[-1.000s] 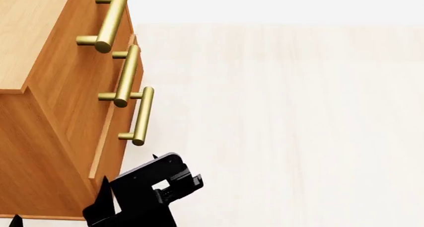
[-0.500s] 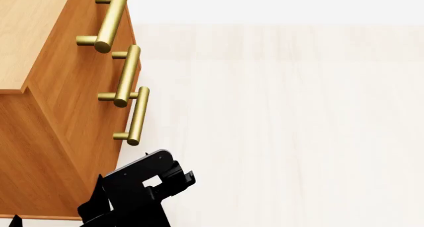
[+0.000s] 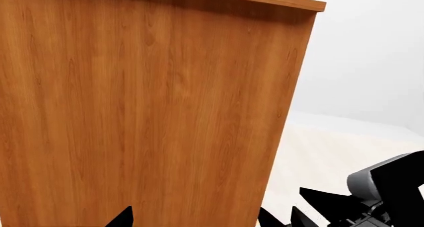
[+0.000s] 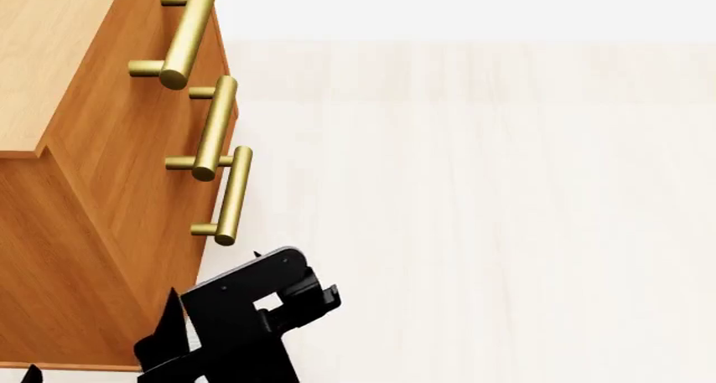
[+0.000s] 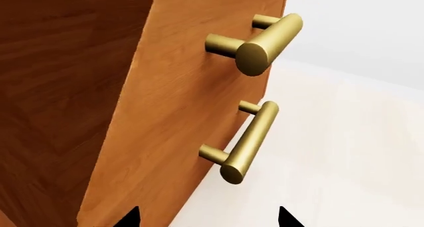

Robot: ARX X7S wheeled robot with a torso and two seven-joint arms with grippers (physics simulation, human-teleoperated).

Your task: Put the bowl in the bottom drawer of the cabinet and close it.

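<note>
The orange-brown cabinet (image 4: 101, 190) fills the left of the head view, its three brass handles in a row. The bottom drawer (image 4: 184, 261) sits flush with the front, its handle (image 4: 230, 194) free. The bowl is out of view. My right gripper (image 4: 319, 303) hovers open just off the cabinet's near front corner, below that handle and touching nothing. In the right wrist view its jaws (image 5: 208, 218) stand wide apart, facing two handles, the lower one (image 5: 245, 142) closer. My left gripper (image 3: 194, 219) is open and empty, facing the cabinet's plain side panel (image 3: 152, 113).
Pale wood floor (image 4: 481, 215) stretches to the right of the cabinet up to a white wall (image 4: 448, 6). In the left wrist view the right arm's grey and black body (image 3: 381, 187) shows beside the cabinet's corner.
The bottom drawer's handle has moved in toward the cabinet; the drawer stuck out slightly a second ago and is now flush. The right gripper moved left toward the cabinet, then back a little to the right.
</note>
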